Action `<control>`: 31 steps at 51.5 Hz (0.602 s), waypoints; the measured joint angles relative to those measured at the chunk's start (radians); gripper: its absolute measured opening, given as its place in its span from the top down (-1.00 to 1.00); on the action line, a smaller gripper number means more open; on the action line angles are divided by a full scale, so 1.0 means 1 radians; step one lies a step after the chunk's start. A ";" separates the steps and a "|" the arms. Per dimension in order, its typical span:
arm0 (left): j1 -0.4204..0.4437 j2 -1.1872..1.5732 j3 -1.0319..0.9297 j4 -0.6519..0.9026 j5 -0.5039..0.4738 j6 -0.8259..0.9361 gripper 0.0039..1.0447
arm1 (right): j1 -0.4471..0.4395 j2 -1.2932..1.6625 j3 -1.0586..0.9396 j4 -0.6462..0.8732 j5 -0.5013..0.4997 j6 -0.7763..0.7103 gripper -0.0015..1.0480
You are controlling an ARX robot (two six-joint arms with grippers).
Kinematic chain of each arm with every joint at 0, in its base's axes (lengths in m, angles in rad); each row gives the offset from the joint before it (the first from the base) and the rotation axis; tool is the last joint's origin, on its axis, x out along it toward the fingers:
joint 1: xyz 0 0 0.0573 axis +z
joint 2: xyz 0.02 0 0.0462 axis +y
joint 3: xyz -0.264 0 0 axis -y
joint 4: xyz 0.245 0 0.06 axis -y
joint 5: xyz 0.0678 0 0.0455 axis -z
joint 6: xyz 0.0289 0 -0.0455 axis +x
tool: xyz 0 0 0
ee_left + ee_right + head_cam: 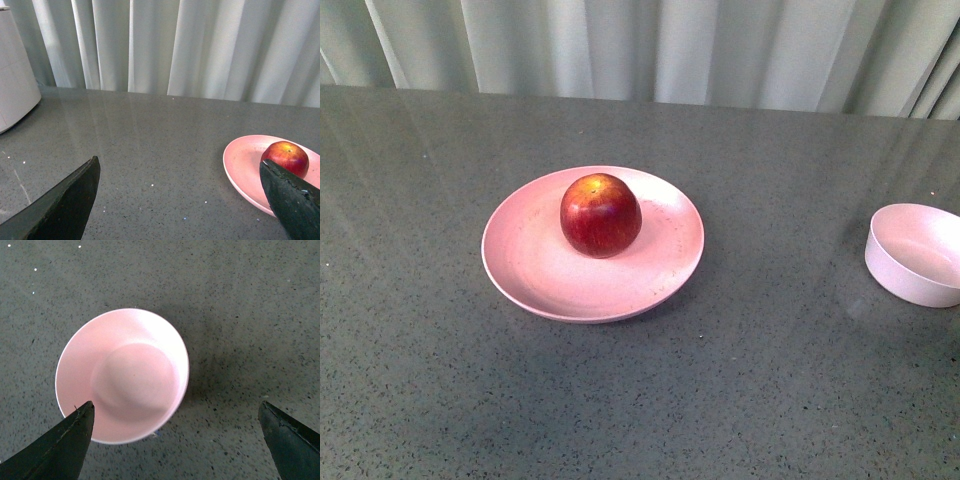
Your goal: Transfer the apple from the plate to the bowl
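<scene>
A glossy dark-red apple [600, 215] with a yellow-orange patch on top rests toward the back of the wide pink plate [535, 265] at the table's middle. The small pale bowl [917, 253] stands empty at the right edge of the front view. Neither arm shows in the front view. In the left wrist view, my left gripper [180, 172] is open above bare table, with the plate [240, 165] and apple [285, 157] off to one side, partly behind one finger. My right gripper [175, 412] hangs open over the bowl [122, 375], looking down into it at a slant.
The grey speckled table [770, 400] runs back to pale curtains [650, 45]. In the left wrist view a white rounded object [15, 90] stands at the table's far corner.
</scene>
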 joint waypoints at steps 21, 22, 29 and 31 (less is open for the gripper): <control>0.000 0.000 0.000 0.000 0.000 0.000 -0.83 | 0.030 0.159 0.090 -0.023 0.068 0.092 -0.83; 0.000 0.000 0.000 0.000 0.000 0.000 -0.83 | 0.030 0.162 0.091 -0.023 0.068 0.092 -0.83; 0.000 0.000 0.000 0.000 0.000 0.000 -0.83 | 0.035 0.191 0.109 -0.024 0.072 0.097 -0.83; 0.000 0.000 0.000 0.000 0.000 0.000 -0.83 | 0.037 0.199 0.115 -0.025 0.071 0.105 -0.83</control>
